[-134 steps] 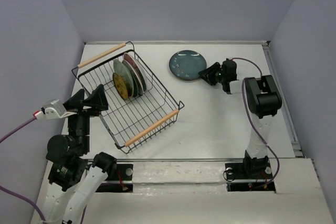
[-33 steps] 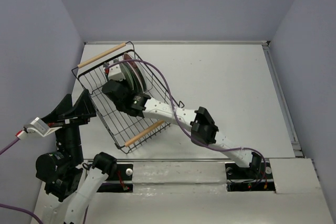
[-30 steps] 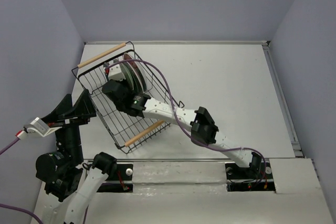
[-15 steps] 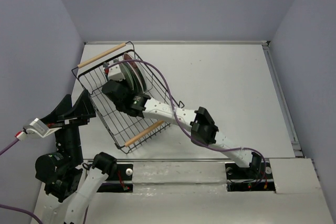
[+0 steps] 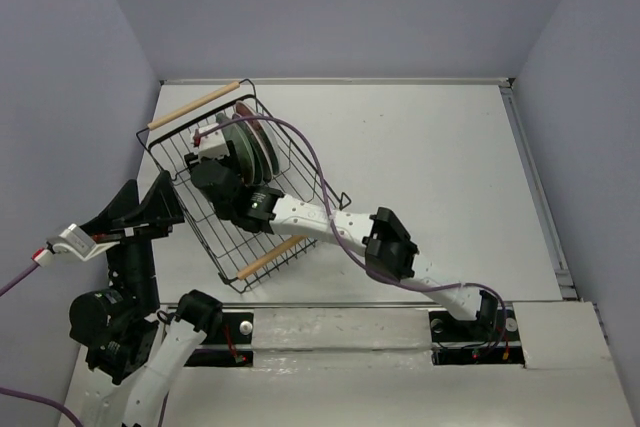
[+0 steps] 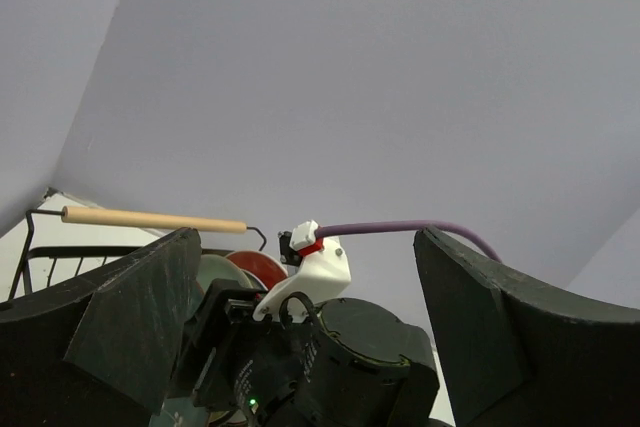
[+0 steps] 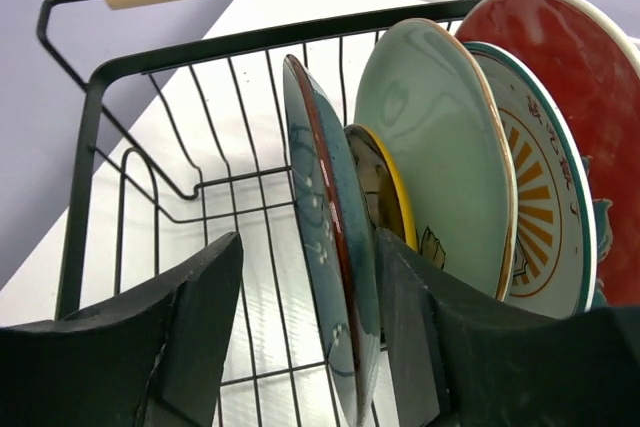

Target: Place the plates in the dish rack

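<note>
The black wire dish rack (image 5: 322,199) with wooden handles (image 5: 193,105) holds several plates on edge. In the right wrist view the dark teal plate (image 7: 330,247) stands nearest, then the small yellow (image 7: 388,187), pale mint (image 7: 435,147), cream-orange (image 7: 545,217) and red (image 7: 570,57) plates. My right gripper (image 7: 305,277) is open inside the rack, its jaws astride the dark teal plate, with a gap on the left side. My left gripper (image 6: 305,327) is open and empty beside the rack's left side (image 5: 160,202).
The right arm (image 5: 390,247) stretches across the near table and over the rack's near handle (image 5: 272,256). Its wrist (image 6: 350,357) is over the rack, beyond my left fingers. Grey walls close in at the left, back and right.
The dark teal plate lay on the far table 4.5 s ago and now stands in the rack. In the last half second my right wrist shifted slightly left. The left arm stayed still.
</note>
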Robot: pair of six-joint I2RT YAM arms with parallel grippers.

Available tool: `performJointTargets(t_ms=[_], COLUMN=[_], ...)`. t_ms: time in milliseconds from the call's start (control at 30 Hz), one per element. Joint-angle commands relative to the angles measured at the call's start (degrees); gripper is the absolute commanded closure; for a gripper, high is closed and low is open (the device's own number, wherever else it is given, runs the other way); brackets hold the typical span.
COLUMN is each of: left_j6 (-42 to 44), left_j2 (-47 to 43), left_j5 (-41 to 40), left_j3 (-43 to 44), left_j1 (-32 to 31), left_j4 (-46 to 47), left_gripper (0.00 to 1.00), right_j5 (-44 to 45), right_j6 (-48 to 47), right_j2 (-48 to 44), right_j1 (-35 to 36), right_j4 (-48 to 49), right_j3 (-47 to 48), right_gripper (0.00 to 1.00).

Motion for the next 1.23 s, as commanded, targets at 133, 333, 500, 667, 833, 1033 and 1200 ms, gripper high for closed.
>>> performJointTargets(t_ms=[133, 333, 500, 667, 833, 1033, 1200], left_j6=[-0.22, -1.8, -1.63, -2.42, -3.65, -4.79, -6.11], left_j2=[1.83, 4.73, 5.79, 8.6, 12.11, 16.68, 20.29], left_j5=[-0.14, 2.06, 8.12, 15.66, 21.13, 26.4, 29.31], left_j3=[-0.65, 0.4, 1.55, 2.6, 1.9, 1.11, 1.37], left_j1=[0.71, 0.97, 0.97, 0.97, 0.97, 0.89, 0.89], left_j4=[2.73, 2.55, 3.34, 3.08, 3.52, 9.05, 12.38], left_gripper=[0.01, 0.01, 0.01, 0.01, 0.01, 0.01, 0.01], right_j5=[-5.22, -6.2, 7.77, 8.75, 11.39, 13.84, 14.99], right_j6=[1.62, 0.66, -10.92, -7.89, -5.07, -0.14, -1.98], right_j2=[-14.13, -29.66, -45.75, -69.12, -95.23, -112.83, -114.78], right_j1=[0.49, 0.49, -2.22, -7.06, -7.77, -7.77, -7.77], right_j4=[5.54, 5.8, 12.74, 13.01, 11.34, 10.72, 10.37], right_j3=[-7.98, -23.7, -46.5, -70.0, -86.63, -100.27, -100.98], right_gripper=[0.19, 0.0, 0.0, 0.0, 0.0, 0.0, 0.0])
